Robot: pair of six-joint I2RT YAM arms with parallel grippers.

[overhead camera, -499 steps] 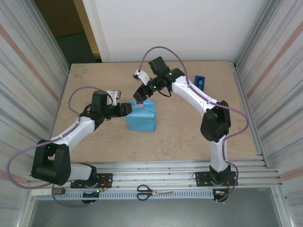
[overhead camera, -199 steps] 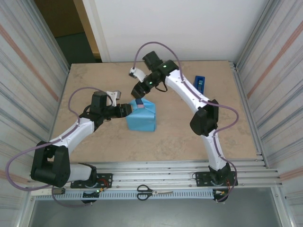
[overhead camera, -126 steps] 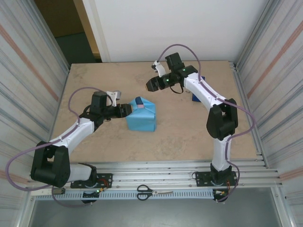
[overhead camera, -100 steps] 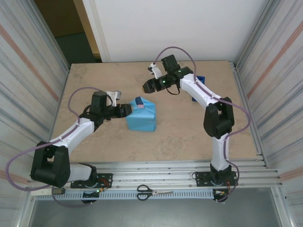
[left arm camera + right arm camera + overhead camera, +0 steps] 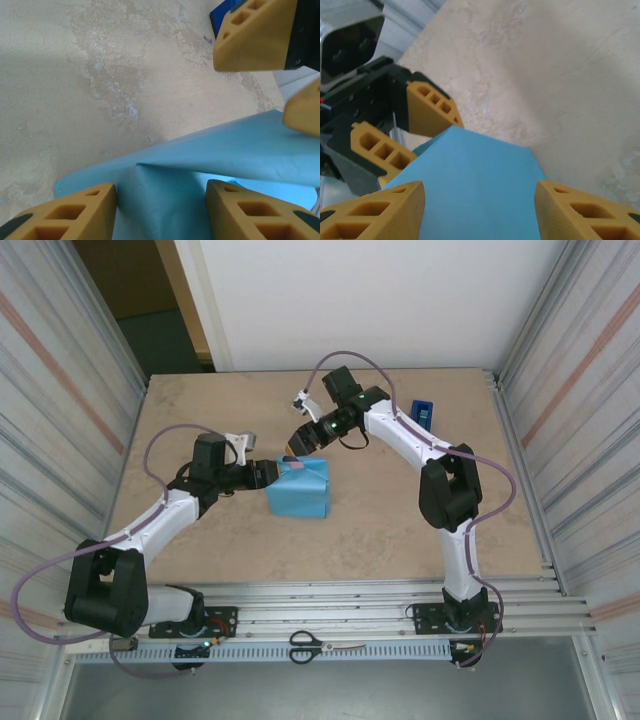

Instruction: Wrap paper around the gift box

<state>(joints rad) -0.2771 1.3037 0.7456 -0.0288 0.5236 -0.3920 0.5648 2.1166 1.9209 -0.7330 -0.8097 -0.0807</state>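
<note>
Paper [image 5: 298, 492], smooth sky-blue sheet folded boxy on mottled beige stone-look tabletop [image 5: 385, 515], left gripper [image 5: 161, 191] spread astride its creased end flap, right gripper [image 5: 480, 188] spread just above a corner.

Your top cam looks down over the whole table [image 5: 380, 530]; both wrist cams sit close, facing each other across the paper [image 5: 240, 150].

The paper [image 5: 300, 494] was flanked left by the left gripper [image 5: 272, 472], behind by the right gripper [image 5: 294, 448]; elsewhere room was left.
</note>
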